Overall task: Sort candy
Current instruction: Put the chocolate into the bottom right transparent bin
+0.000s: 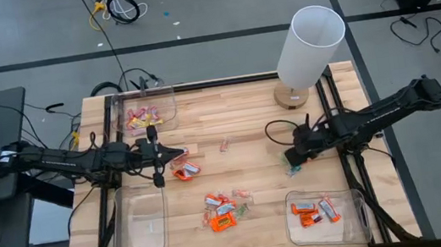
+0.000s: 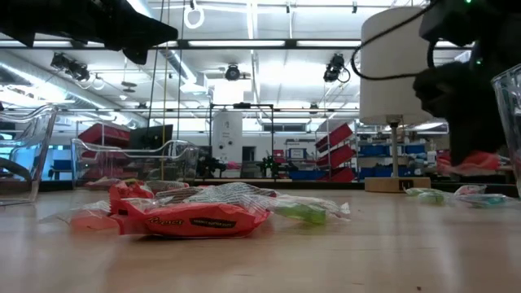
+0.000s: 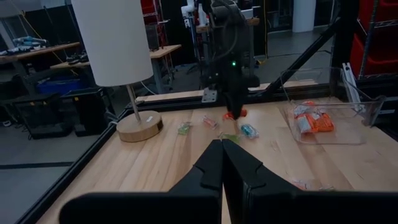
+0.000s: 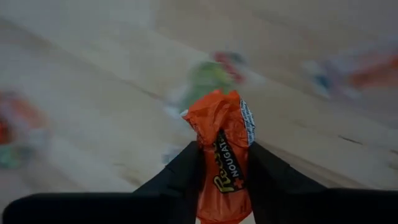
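Note:
Wrapped candy lies in a loose heap [image 1: 222, 213] at the table's middle, with single pieces [image 1: 225, 146] around it. One orange piece [image 1: 185, 172] lies just near of my left gripper [image 1: 180, 156], which hovers level and shut [image 3: 222, 163], touching nothing. My right gripper [image 1: 293, 159] stands at the table's right, slanting down, shut on an orange candy [image 4: 222, 134]. The same candy [image 3: 235, 114] shows under its fingers in the left wrist view. Green-wrapped pieces [image 3: 242, 130] lie on the wood below it. My right gripper pinches the orange candy by its middle [image 4: 224, 171] between its two fingers [image 4: 181, 177]. The fingers come from above, slanting down. The crimped end of the wrapper [image 4: 217, 106] sticks out past the fingertips. The candy [image 2: 476, 163] is lifted clear of the table.
A clear bin [image 1: 167, 96] with pink candy stands far left, another clear bin [image 1: 120, 239] near left, and a third [image 1: 358, 225] holding orange candy near right. A white lamp [image 1: 306, 44] on a wooden foot stands far right. Wrapped candy lies between the arms.

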`<state>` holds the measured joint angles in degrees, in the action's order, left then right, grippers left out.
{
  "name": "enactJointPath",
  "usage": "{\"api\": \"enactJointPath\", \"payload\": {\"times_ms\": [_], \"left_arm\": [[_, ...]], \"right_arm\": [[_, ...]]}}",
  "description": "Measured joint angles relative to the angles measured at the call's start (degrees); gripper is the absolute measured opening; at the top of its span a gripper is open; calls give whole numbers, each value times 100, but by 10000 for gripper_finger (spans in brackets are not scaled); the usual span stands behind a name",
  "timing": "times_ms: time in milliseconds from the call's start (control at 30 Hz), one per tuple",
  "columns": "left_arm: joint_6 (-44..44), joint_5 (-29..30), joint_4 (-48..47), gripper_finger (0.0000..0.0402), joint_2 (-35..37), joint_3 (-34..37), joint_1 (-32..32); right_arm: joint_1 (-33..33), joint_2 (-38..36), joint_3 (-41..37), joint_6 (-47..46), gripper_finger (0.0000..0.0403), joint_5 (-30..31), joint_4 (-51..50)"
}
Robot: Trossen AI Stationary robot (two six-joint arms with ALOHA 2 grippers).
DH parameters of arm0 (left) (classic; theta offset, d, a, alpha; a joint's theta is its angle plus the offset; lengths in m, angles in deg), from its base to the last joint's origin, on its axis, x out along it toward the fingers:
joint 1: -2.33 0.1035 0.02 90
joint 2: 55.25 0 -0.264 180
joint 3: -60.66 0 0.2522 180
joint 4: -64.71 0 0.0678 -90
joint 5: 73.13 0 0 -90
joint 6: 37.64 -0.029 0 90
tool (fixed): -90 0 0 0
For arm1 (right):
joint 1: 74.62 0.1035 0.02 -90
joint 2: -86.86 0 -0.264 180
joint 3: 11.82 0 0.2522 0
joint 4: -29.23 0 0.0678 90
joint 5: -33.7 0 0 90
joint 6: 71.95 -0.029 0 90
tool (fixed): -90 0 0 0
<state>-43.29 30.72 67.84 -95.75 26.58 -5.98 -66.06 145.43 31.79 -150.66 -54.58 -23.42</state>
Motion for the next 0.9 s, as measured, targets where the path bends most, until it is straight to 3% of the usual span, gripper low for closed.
{"api": "enactJointPath", "payload": {"times_ms": [600, 733, 900], "left_arm": [[-9, 6, -4, 5, 0, 0, 0], [-11, 7, -7, 5, -1, 0, 1], [-10, 7, 0, 5, -1, 0, 0]], "right_arm": [[11, 20, 5, 1610, 88, -139, 3984], [11, 20, 21, 1826, 87, -153, 4451], [65, 215, 566, 2228, 87, -22, 4082]]}}
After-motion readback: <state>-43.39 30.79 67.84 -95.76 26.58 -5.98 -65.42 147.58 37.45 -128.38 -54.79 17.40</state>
